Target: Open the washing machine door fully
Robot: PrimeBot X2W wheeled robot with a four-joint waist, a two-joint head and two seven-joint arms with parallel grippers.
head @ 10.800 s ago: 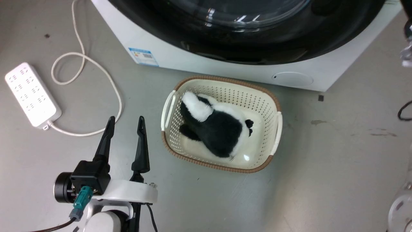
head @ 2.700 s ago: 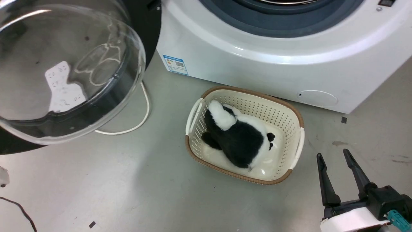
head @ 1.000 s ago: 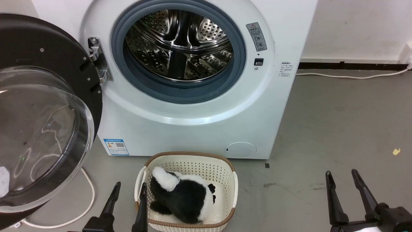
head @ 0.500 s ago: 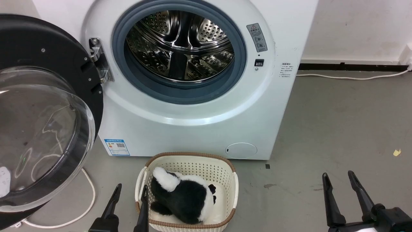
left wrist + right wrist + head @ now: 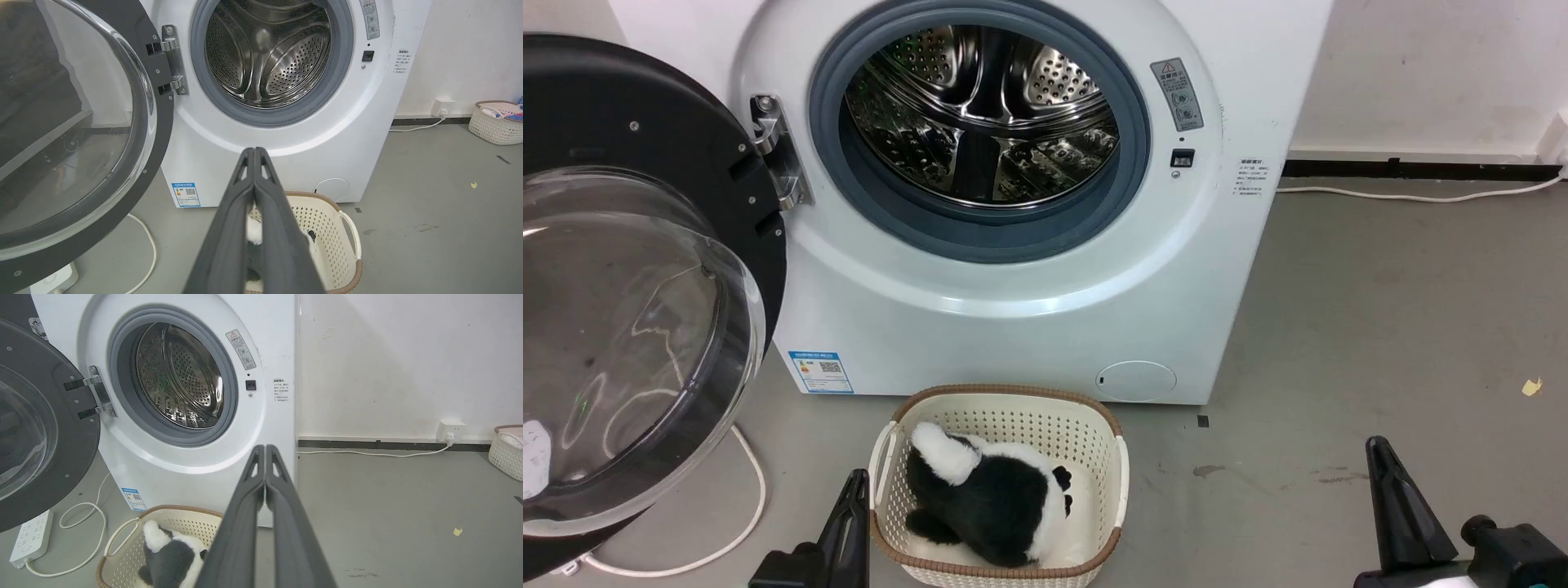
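Note:
The washing machine (image 5: 1013, 327) stands white and front-loading, its grey-gasketed steel drum (image 5: 980, 114) exposed. The washing machine door (image 5: 621, 106), black with a bulging glass bowl, hangs swung out to the left on its metal hinge (image 5: 778, 159); it also shows in the left wrist view (image 5: 157, 134) and the right wrist view (image 5: 53, 428). My left gripper (image 5: 857, 482) is shut and empty, low beside the basket. My right gripper (image 5: 1379, 451) is shut and empty over the floor at lower right. Both wrist views show the fingers pressed together (image 5: 254, 152) (image 5: 265, 449), well apart from the door.
A cream basket (image 5: 1005, 395) holding a black-and-white plush toy (image 5: 988, 498) sits on the floor before the machine. A white cable (image 5: 754, 498) curls under the door, leading to a power strip (image 5: 30, 539). Another basket (image 5: 494, 122) stands by the far wall.
Both grippers went from open to shut in the last half second. Much earlier the door was shut; the camera has since lifted.

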